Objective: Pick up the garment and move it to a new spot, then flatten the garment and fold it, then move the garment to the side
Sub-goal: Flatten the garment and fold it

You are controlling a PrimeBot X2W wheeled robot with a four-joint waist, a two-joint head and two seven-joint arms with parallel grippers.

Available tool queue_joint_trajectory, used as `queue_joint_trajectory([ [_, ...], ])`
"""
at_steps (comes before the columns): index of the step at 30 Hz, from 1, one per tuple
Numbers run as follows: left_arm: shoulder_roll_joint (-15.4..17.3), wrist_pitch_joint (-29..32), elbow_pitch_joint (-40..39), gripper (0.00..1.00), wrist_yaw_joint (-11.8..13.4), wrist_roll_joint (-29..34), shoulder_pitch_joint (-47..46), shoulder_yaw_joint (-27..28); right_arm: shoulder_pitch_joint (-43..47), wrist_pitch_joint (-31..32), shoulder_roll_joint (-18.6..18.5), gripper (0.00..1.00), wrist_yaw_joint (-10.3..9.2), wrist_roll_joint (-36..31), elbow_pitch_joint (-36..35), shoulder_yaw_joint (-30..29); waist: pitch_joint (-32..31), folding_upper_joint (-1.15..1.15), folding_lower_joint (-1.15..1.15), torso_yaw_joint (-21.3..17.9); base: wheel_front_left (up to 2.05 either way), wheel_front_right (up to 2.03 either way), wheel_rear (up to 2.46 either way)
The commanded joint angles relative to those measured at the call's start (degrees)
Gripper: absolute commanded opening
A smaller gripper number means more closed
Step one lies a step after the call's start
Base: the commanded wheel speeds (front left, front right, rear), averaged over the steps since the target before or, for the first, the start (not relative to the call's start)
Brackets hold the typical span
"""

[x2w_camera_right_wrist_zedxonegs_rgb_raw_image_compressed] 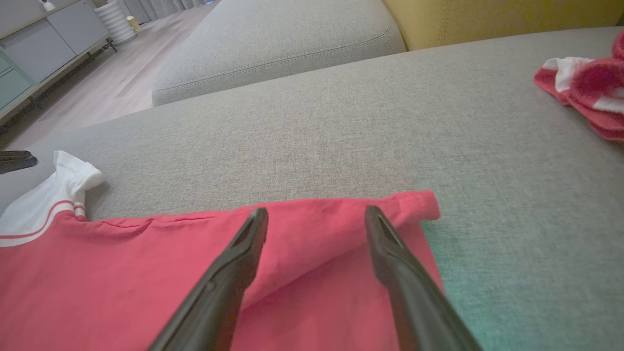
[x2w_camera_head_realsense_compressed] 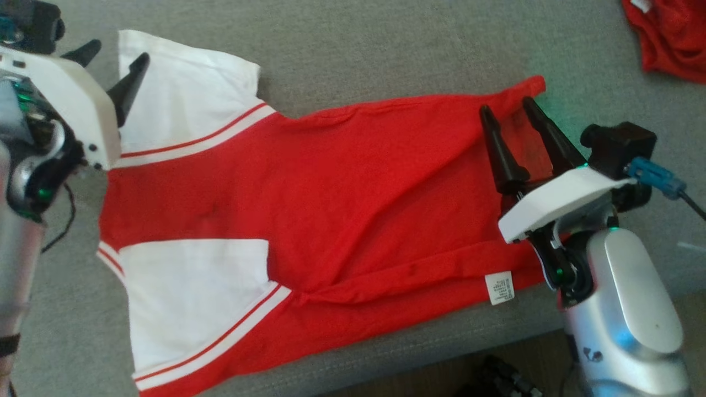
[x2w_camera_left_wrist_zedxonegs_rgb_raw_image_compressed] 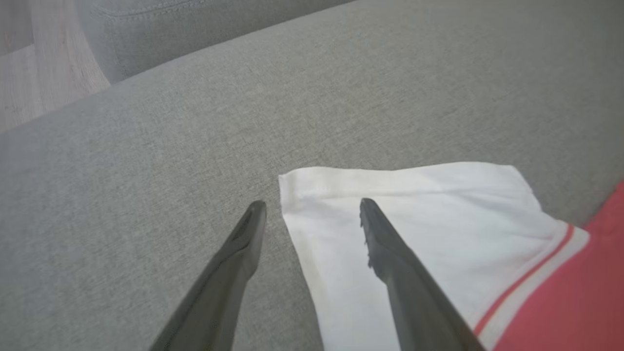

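The left gripper (x2w_camera_head_realsense_compressed: 119, 51), fingers wide, straddles the white sleeve's edge of the red-and-white garment (x2w_camera_head_realsense_compressed: 342, 182) spread on the grey cushion (x2w_camera_head_realsense_compressed: 386, 49). Its white tag (x2w_camera_head_realsense_compressed: 499, 287) has print too small to read. The right gripper (x2w_camera_head_realsense_compressed: 507, 105), equally wide, hangs over the hem; a red cloth (x2w_camera_head_realsense_compressed: 670, 38) is cropped beyond.

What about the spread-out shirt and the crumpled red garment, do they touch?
Apart. Right wrist view shows bare grey sofa between shirt and crumpled garment.
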Motion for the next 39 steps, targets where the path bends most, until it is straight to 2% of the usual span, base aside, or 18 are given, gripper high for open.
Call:
queue_joint_trajectory([
  [1, 3.21, 0.21, -1.22, 1.00, -0.31, -0.13, -3.22, 2.34, -0.99, -0.65, -0.40, 1.00, -0.05, 0.37, -1.69, 1.33, 1.05, 0.00, -0.01, -0.92, 0.00, 0.00, 0.00],
  [10, 4.16, 0.88, 3.08, 1.00, -0.32, -1.48, -6.01, 0.56, -2.63, -2.19, -1.15, 1.00, -0.05, 0.90, -0.47, 2.22, 2.18, 0.00, -0.01, -2.18, 0.00, 0.00, 0.00],
  [12, 4.41, 0.79, 3.26, 0.71, -0.33, -2.03, -6.12, -0.17, -2.93, -2.12, -1.44, 1.00, -0.05, 0.83, -0.34, 2.02, 2.12, 0.00, -0.01, -2.26, 0.00, 0.00, 0.00],
  [13, 4.49, 0.72, 3.36, 0.53, -0.33, -2.33, -6.16, -0.52, -3.13, -2.01, -1.63, 1.00, -0.05, 0.66, -0.22, 1.91, 2.08, 0.00, -0.01, -2.28, 0.00, 0.00, 0.00],
  [14, 4.55, 0.60, 3.51, 0.44, -0.33, -2.58, -6.21, -0.82, -3.39, -1.86, -1.84, 1.00, -0.05, 0.44, -0.11, 1.82, 2.03, 0.00, -0.01, -2.28, 0.00, 0.00, 0.00],
  [17, 4.65, 0.03, 3.91, 0.05, -0.33, -3.30, -6.39, -1.71, -4.37, -1.22, -2.56, 1.00, -0.05, -0.31, 0.16, 1.85, 1.87, 0.00, -0.01, -2.24, 0.00, 0.00, 0.00],
  [18, 4.67, -0.36, 4.05, 0.00, -0.33, -3.46, -6.46, -1.89, -4.75, -0.97, -2.89, 1.00, -0.05, -0.58, 0.29, 1.85, 1.80, 0.00, -0.01, -2.20, 0.00, 0.00, 0.00],
  [23, 4.62, -2.85, 4.47, 0.00, -0.33, -3.40, -6.90, -2.05, -6.32, 0.49, -4.96, 1.00, -0.05, -2.56, 1.41, 2.20, 1.26, 0.00, -0.01, -1.82, 0.00, 0.00, 0.00],
  [31, 3.29, -7.48, 3.61, 0.00, -0.30, -3.41, -7.35, -2.03, -8.89, 6.76, -11.68, 1.00, -0.05, -8.44, 4.88, 5.23, -0.34, 0.00, -0.01, 0.39, 0.00, 0.00, 0.00],
  [35, 2.68, -8.76, 2.69, 0.00, -0.25, -3.69, -7.13, -2.17, -9.72, 9.31, -13.71, 1.00, -0.05, -8.21, 5.38, 5.95, -0.62, 0.00, -0.01, 1.46, 0.00, 0.00, 0.00],
  [39, 2.34, -9.57, 2.23, 0.00, -0.13, -3.85, -6.92, -2.29, -11.23, 10.53, -14.23, 1.00, -0.05, -6.75, 7.55, 6.32, -0.49, 0.00, -0.01, 2.42, 0.00, 0.00, 0.00],
])
